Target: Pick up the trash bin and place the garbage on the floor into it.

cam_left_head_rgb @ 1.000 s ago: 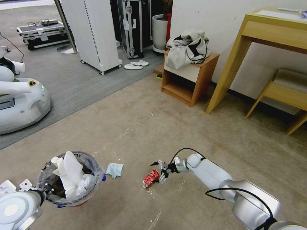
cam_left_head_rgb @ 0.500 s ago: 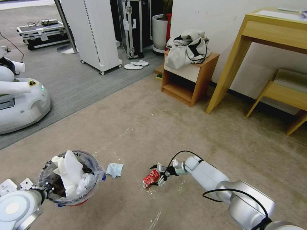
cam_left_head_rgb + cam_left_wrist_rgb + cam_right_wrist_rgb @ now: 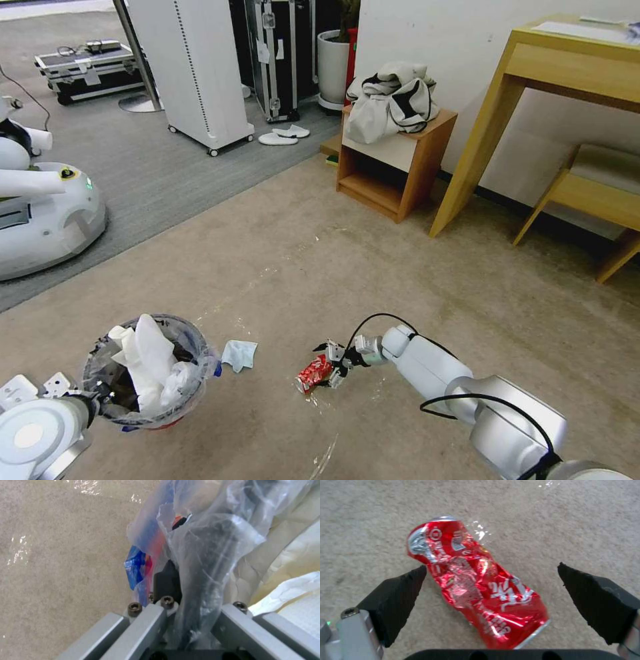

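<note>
Down on the beige carpet (image 3: 320, 267), the right gripper (image 3: 331, 363) sits low over the crushed red soda can (image 3: 313, 373), fingers spread wide. From the right wrist camera the two black pads (image 3: 398, 600) stand either side of the dented can (image 3: 476, 585), one pad close against its flank, the other well clear of it; the can lies on its side on the floor, nothing gripping it.

Over on the left, the left gripper (image 3: 93, 400) has the rim of the small round red bucket (image 3: 150, 373) pinched between its fingers, with the clear plastic liner bag (image 3: 206, 545) bunched up between them in the wrist view, blue edge showing. The bucket is packed with crumpled white papers (image 3: 150, 360) poking above the rim.

Between bucket and can, a light-blue cloth (image 3: 239, 354) lies flat on the carpet, just beside the bucket and apart from the can.
</note>
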Controlling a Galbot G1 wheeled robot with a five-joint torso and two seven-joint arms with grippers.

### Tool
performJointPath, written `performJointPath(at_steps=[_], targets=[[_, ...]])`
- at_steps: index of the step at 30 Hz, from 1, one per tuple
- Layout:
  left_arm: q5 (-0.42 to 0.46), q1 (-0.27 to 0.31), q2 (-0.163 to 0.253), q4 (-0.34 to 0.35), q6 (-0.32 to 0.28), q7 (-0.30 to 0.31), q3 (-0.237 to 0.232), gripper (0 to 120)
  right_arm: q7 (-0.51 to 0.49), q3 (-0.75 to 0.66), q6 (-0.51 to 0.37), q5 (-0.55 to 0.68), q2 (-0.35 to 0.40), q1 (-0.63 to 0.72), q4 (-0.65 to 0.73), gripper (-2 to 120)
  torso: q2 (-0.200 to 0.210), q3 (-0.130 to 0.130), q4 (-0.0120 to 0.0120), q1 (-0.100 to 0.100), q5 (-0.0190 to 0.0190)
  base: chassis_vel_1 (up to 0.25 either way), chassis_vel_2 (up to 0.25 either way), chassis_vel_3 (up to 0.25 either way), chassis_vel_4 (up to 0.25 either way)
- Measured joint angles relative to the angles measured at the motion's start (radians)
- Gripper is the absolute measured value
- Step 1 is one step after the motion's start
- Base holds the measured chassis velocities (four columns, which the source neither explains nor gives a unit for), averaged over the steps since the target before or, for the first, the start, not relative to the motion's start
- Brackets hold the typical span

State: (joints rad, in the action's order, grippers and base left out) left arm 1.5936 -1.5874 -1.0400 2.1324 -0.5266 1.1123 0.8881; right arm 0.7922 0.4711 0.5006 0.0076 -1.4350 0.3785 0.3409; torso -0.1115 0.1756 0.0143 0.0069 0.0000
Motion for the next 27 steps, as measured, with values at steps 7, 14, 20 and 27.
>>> performJointPath(at_steps=[7, 14, 20, 27], targets=[[0.000, -0.001, 0.000, 0.001, 0.000, -0.001, 0.000, 0, -0.032, 0.003, -0.012, -0.021, -0.004, -0.002, -0.007, 100, 0.000, 0.000, 0.0000, 0.000, 0.0000, 0.000, 0.000, 0.000, 0.000], [-0.006, -0.003, -0.001, 0.001, 0.000, -0.003, -0.002, 0, -0.036, 0.005, -0.018, -0.016, -0.005, 0.001, -0.032, 100, 0.000, 0.000, 0.0000, 0.000, 0.0000, 0.000, 0.000, 0.000, 0.000], [-0.007, -0.005, -0.002, 0.003, 0.000, -0.005, -0.002, 0, -0.031, 0.005, -0.020, -0.007, -0.005, 0.003, -0.036, 100, 0.000, 0.000, 0.0000, 0.000, 0.0000, 0.000, 0.000, 0.000, 0.000], [-0.012, -0.003, -0.005, 0.005, 0.001, -0.006, -0.005, 0, -0.017, 0.006, -0.025, 0.001, -0.008, 0.003, -0.051, 100, 0.000, 0.000, 0.0000, 0.000, 0.0000, 0.000, 0.000, 0.000, 0.000]])
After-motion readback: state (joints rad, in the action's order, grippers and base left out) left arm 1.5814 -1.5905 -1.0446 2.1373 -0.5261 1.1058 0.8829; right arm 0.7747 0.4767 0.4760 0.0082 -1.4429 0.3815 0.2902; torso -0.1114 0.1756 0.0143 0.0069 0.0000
